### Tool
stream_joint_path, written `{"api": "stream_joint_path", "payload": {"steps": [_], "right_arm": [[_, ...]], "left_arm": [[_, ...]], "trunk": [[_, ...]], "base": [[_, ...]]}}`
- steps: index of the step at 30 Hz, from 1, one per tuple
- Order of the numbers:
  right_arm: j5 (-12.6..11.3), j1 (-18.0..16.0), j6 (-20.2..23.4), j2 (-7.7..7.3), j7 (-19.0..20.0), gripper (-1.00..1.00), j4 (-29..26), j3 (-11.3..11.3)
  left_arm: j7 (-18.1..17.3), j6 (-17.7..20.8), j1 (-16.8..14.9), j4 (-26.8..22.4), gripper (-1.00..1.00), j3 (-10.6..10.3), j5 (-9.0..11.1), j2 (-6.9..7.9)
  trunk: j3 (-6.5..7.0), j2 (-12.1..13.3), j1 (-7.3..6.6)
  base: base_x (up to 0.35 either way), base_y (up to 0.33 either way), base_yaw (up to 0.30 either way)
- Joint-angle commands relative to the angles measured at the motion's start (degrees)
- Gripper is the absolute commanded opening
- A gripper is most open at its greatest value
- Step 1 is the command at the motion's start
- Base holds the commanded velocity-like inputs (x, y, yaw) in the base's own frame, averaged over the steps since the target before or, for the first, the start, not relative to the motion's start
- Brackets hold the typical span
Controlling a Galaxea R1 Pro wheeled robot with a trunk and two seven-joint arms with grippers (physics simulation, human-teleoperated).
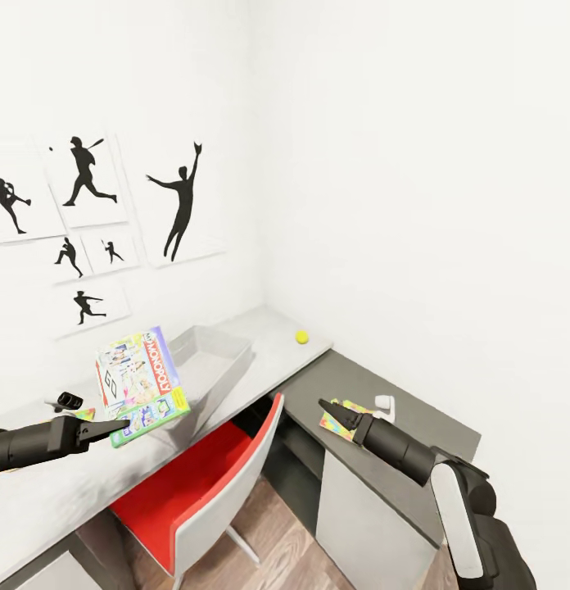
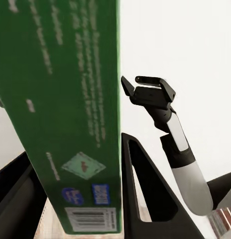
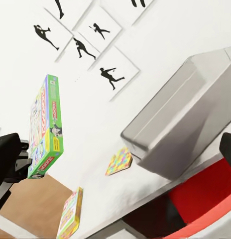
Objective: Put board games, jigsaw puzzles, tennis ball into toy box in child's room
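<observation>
— Two arms out, then? Left gripper (image 1: 113, 428) how?
— Reaching forward, level, fingers clamped on the Monopoly box (image 1: 140, 385), lifted clear of the table (image 1: 39, 492), tilted up, just short of the toy box (image 1: 205, 354)

— And the right gripper (image 1: 330, 410)?
— Stretched low over the side cabinet (image 1: 416, 418), tips wide apart, nothing between them; jigsaw puzzle (image 1: 341, 419) right under the fingertips, tennis ball (image 1: 301, 337) well beyond

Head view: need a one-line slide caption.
Left gripper holds the Monopoly box tilted up beside the toy box; tennis ball waits on the table.
</observation>
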Motion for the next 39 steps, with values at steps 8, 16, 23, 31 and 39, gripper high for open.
{"api": "stream_joint_path", "payload": {"steps": [8, 16, 23, 31, 39], "right_arm": [[-0.05, -0.05, 0.31, 0.05, 0.17, 1.0, -0.02, -0.13], [-0.06, -0.05, 0.38, 0.05, 0.17, 1.0, -0.02, -0.13], [-0.06, -0.05, 0.32, 0.05, 0.22, 1.0, -0.02, -0.32], [-0.06, -0.05, 0.35, 0.0, 0.16, 1.0, -0.02, -0.21], [-0.06, -0.05, 0.4, -0.04, 0.17, 1.0, -0.02, -0.13]], "left_arm": [[-0.22, 0.6, -0.08, 0.01, -1.0, -0.04, 0.0, -0.03], [-0.22, 0.6, -0.08, 0.01, -1.0, -0.12, 0.0, -0.03], [-0.22, 0.63, -0.08, 0.01, -1.0, -0.13, 0.0, -0.03], [-0.22, 0.61, -0.08, 0.01, -1.0, -0.13, 0.0, -0.03], [-0.22, 0.54, -0.08, 0.01, -1.0, -0.13, 0.0, -0.03]], "trunk": [[0.04, -0.12, 0.06], [0.19, -0.12, 0.06], [0.21, -0.12, 0.06], [0.07, -0.12, 0.06], [-0.33, -0.12, 0.06]], "base": [[0.246, -0.018, 0.281], [0.169, -0.001, 0.281], [0.019, 0.0, 0.095], [0.183, 0.0, 0.032], [0.212, 0.0, 0.067]]}}
